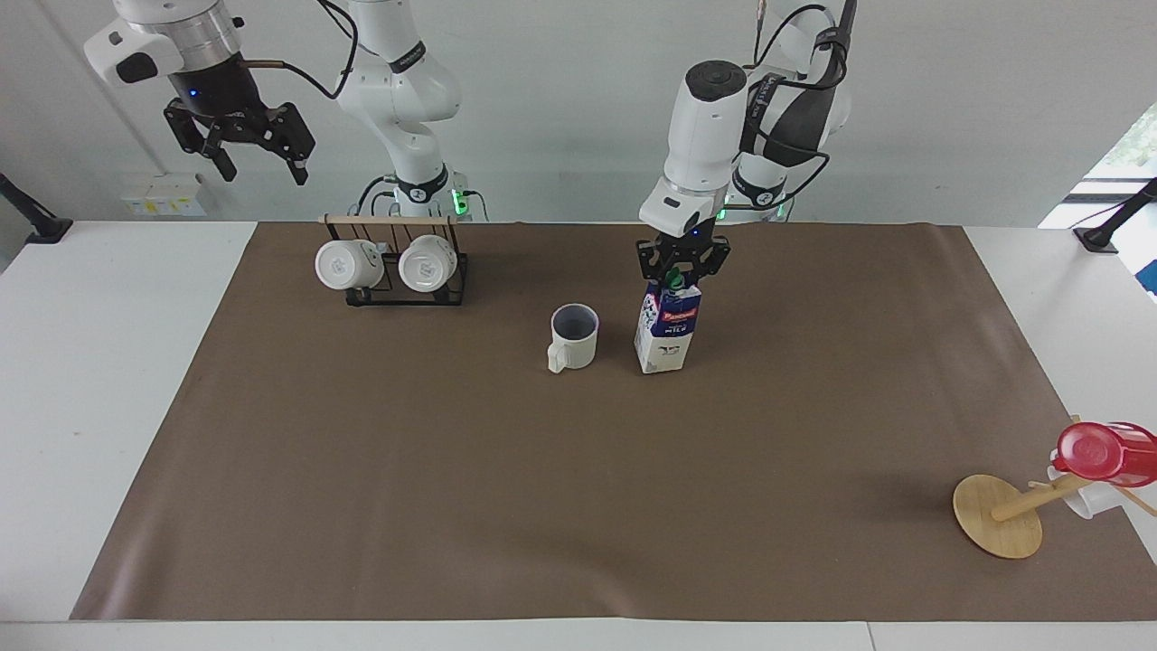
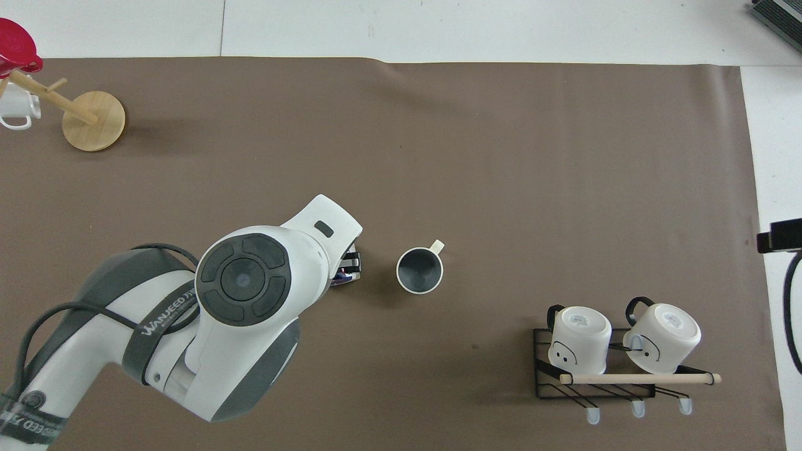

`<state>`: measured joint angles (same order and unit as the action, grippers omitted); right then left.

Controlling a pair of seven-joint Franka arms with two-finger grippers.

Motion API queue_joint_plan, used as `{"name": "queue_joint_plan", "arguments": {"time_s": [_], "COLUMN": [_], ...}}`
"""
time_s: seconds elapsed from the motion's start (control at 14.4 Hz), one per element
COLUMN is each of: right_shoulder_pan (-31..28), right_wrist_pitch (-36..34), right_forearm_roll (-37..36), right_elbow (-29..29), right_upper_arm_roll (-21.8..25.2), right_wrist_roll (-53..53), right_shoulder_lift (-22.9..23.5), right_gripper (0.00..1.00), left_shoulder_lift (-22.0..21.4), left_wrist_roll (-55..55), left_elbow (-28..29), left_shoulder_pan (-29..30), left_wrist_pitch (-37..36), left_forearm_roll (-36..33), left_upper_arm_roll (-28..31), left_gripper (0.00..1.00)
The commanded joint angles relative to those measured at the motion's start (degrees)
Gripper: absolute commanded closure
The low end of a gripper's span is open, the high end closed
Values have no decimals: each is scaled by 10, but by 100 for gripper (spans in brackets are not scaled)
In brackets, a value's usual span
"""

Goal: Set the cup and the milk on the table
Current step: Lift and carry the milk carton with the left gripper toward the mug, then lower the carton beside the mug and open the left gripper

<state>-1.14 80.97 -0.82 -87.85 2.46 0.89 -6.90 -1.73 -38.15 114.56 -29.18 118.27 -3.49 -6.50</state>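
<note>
The cup (image 1: 573,335) stands upright on the brown paper sheet (image 1: 578,506) of the table, its handle pointing away from the robots; it also shows in the overhead view (image 2: 420,270). The milk (image 1: 666,328) is upright beside the cup, toward the left arm's end, its base at or just above the paper. My left gripper (image 1: 675,276) is shut on the milk's top by the green cap. In the overhead view the left arm hides most of the milk (image 2: 349,274). My right gripper (image 1: 256,164) is open and empty, raised high near the right arm's end, waiting.
A black wire rack (image 1: 404,271) with two white mugs stands near the robots toward the right arm's end. An upright wooden mug stand with a red mug and a white mug hanging on it stands at the left arm's end, far from the robots.
</note>
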Motion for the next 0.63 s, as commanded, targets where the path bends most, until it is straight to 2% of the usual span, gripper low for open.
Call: {"name": "queue_joint_plan", "arguments": {"time_s": [0.0, 0.56], "right_shoulder_pan": [-4, -4], "right_wrist_pitch": [-8, -8], "right_forearm_roll": [10, 10], "right_elbow": [0, -4], "right_upper_arm_roll": [0, 2], "right_wrist_roll": [5, 5], "right_shoulder_lift": [-1, -3], "right_gripper": [0, 0], "left_shoulder_lift": [12, 28], "left_wrist_roll": [-13, -35], "left_elbow": [-16, -21], "left_shoulder_pan": [-14, -30], "left_wrist_pitch": [1, 2], "left_forearm_roll": [-18, -30], "left_upper_arm_roll": [10, 3], "left_gripper": [45, 44]}}
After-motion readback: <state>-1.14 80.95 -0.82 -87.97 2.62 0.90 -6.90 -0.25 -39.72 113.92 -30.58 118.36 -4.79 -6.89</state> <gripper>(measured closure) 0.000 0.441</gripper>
